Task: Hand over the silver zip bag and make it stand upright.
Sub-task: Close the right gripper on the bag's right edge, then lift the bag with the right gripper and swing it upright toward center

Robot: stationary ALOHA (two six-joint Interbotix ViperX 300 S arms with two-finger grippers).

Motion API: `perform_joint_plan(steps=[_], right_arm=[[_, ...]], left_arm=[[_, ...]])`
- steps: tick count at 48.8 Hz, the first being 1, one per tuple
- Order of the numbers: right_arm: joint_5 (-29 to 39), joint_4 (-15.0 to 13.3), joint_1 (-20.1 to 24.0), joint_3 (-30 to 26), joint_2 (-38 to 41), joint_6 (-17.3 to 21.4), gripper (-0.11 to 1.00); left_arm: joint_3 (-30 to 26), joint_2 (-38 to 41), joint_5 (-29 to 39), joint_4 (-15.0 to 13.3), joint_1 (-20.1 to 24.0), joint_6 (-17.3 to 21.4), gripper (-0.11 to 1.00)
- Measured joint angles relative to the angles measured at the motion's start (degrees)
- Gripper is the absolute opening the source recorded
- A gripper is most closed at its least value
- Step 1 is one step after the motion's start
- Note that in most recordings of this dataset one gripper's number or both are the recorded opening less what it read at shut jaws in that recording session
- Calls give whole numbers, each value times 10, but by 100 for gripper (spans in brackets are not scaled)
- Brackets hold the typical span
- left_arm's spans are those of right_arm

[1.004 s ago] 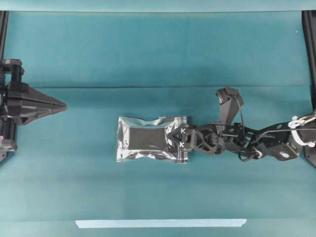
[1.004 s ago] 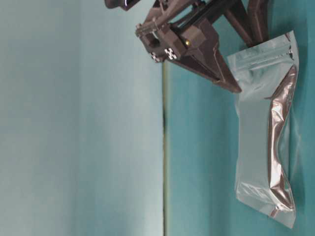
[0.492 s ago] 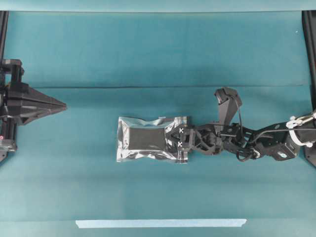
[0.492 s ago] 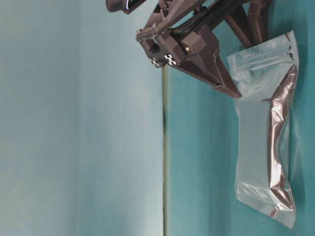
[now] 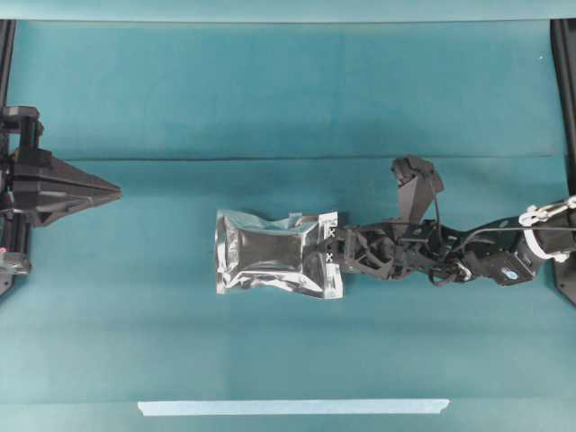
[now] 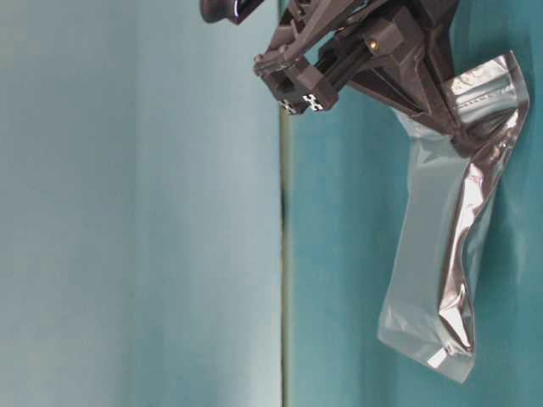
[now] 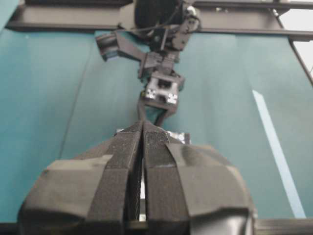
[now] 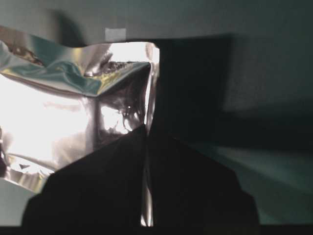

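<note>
The right gripper (image 5: 328, 251) is clamped on the right short end of the silver zip bag (image 5: 270, 264), which lies flat near the middle of the desk (image 5: 270, 90). The left gripper (image 5: 115, 191) sits pressed together, holding nothing, at the desk's left edge, well apart from the bag. A pale tape strip (image 5: 293, 407) runs along the desk's near edge.

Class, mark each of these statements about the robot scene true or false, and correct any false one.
1. The right gripper is shut on the silver zip bag. True.
2. The left gripper holds the bag. False: it is shut and far from it.
3. The bag stands upright. False: it lies on the teal cloth, its far end tilting up.
4. A pale tape strip lies apart from the bag. True.
</note>
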Motion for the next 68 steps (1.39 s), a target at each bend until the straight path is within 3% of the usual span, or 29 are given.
perform_joint_plan(steps=[18, 24, 28, 36, 46, 54, 68], right_arm=[[0, -4, -4, 0, -7, -1, 2], [4, -19, -8, -4, -15, -5, 2], [26, -34, -15, -12, -28, -29, 2], [159, -86, -45, -53, -76, -124, 2], [355, -125, -91, -125, -120, -240, 2], [453, -156, -120, -177, -136, -264, 2], [642, -257, -124, -284, -124, -264, 2]], left_arm=[[1, 0, 0, 0, 2, 0, -1], [0, 0, 0, 0, 1, -2, -1], [0, 0, 1, 0, 1, -3, -1], [1, -3, 16, 0, -8, -4, -1], [0, -7, 34, 0, -7, -5, -1], [0, -6, 36, 0, -7, -5, -1], [4, -5, 38, -1, -3, -5, -1]])
